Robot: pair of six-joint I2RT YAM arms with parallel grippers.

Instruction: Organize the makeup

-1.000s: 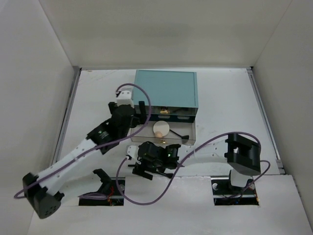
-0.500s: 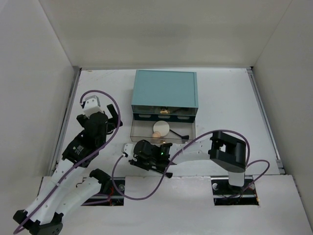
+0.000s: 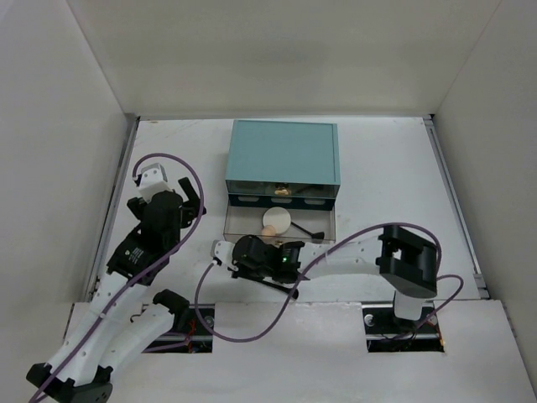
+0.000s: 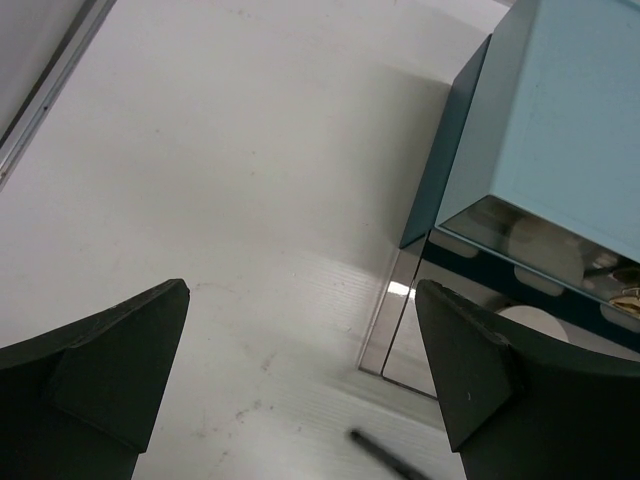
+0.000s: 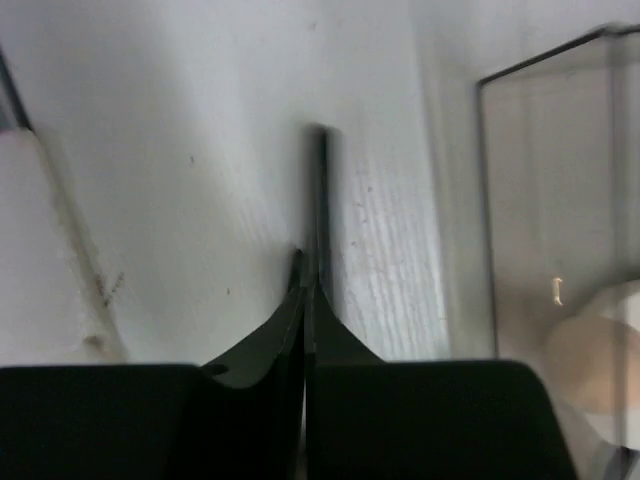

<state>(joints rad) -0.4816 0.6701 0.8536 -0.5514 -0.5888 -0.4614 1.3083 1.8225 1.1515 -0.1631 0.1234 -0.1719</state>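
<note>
Your right claw (image 5: 308, 285) pinches the thin black pencil (image 5: 321, 190), clear tray (image 5: 545, 200) at 2 o'clock; your left claw (image 4: 302, 300) gapes wide, empty.

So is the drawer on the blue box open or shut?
Open. The clear drawer sticks out in front of the teal box, and the round puff and peach sponge lie inside it, seen from above.

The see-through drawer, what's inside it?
A round cream puff, a peach sponge beside it and a black brush lie in the clear drawer. Its back part goes into the teal box, so anything there is hidden.
</note>
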